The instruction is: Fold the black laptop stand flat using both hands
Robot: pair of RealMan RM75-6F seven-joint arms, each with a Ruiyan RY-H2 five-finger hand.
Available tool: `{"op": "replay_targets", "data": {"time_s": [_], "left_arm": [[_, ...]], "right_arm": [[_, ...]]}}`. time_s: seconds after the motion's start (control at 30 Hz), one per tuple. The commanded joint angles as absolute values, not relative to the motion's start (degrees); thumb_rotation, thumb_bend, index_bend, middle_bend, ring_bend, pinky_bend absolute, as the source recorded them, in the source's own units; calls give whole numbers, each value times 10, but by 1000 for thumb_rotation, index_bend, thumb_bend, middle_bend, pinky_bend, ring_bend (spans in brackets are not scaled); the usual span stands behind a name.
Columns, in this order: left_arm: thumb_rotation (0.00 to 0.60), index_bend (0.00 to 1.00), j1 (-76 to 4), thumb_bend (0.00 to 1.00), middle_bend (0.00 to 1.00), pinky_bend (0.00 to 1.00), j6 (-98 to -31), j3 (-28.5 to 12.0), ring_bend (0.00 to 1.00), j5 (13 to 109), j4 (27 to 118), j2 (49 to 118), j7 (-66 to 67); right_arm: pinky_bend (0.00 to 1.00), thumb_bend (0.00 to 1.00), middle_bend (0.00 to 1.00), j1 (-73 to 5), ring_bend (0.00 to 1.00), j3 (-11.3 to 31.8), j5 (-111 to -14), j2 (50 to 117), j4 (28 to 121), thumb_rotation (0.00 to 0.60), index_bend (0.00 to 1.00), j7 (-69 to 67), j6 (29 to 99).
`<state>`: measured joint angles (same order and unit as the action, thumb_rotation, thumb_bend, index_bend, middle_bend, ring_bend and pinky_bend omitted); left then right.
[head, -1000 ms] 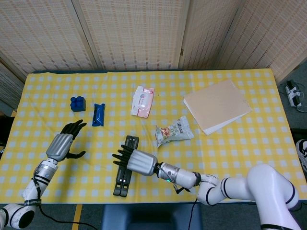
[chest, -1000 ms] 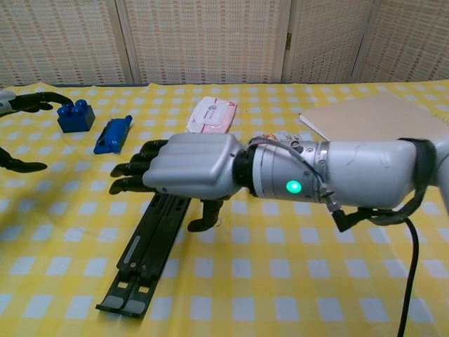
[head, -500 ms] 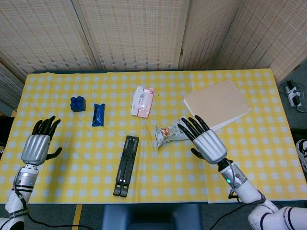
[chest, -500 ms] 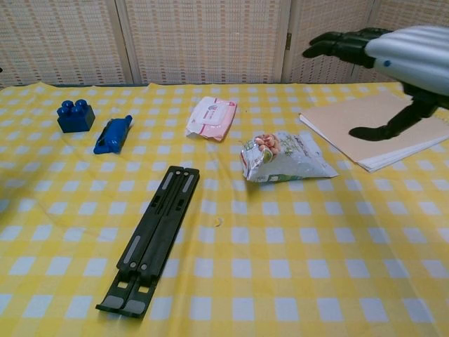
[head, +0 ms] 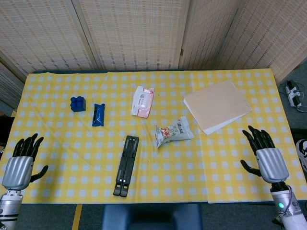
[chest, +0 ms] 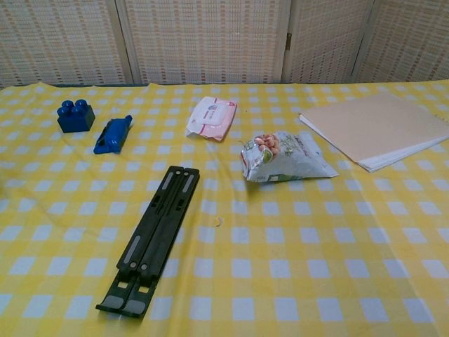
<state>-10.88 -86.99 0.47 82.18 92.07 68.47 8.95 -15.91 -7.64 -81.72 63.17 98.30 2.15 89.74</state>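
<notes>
At the far left edge of the worktop, covered with a yellow and white checked cloth, we see the left robot hand with its fingers apart and holding nothing. A little to the right, at the back, we see a dark blue toy building brick and just beside it a small blue plastic wrapped packet. Near the front edge, in the middle, the black laptop stand lies folded flat on the cloth, long and narrow, apart from both hands. Behind it we see a white and pink pack of wet wipes, and to its right a crumpled white snack bag. Further right a stack of beige paper sheets lies on the cloth. At the far right edge we see the right robot hand, its fingers spread and empty.
</notes>
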Motion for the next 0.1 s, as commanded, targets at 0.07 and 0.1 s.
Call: {"op": "replay_targets", "data": {"time_s": [0.07,0.1], "left_arm": [[600,25,-81,306,0,0,-888,27,0,842,922,688,92],[600,26,-78,305,0,0,-887,29,0,843,924,686,92]], "right_arm": [[0,312,3,-121,0,-81,-826,622,971,600,0,-4,916],[0,312,3,-118,0,-79,-827,622,970,600,0,-7,915]]}}
